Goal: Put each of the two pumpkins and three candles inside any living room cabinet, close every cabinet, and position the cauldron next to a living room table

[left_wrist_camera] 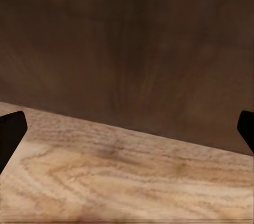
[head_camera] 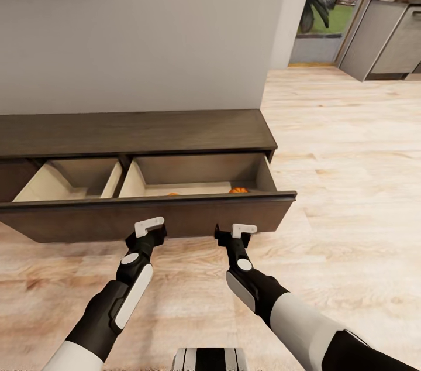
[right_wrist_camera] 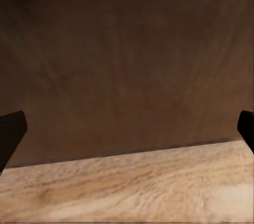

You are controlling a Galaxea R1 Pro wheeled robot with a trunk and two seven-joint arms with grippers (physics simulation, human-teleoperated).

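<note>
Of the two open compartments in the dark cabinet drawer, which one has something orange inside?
The compartment on the robot's right, in front of the right hand. Orange pumpkin tops show above the drawer front there. The left compartment shows only pale beige inside.

Pretty even, soft daylight; floor [head_camera: 351,184] is bright, drawer insides shadowed, and both wrist views look blurry and dim.

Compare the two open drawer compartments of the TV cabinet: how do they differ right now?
The right compartment is wider than the left compartment. The right one holds something orange: a pumpkin peeks above the drawer front near its right end, with another orange sliver nearer the middle; the left one shows only pale bare panels. Both share beige interiors and the same dark-brown front, and both stand pulled out.
</note>
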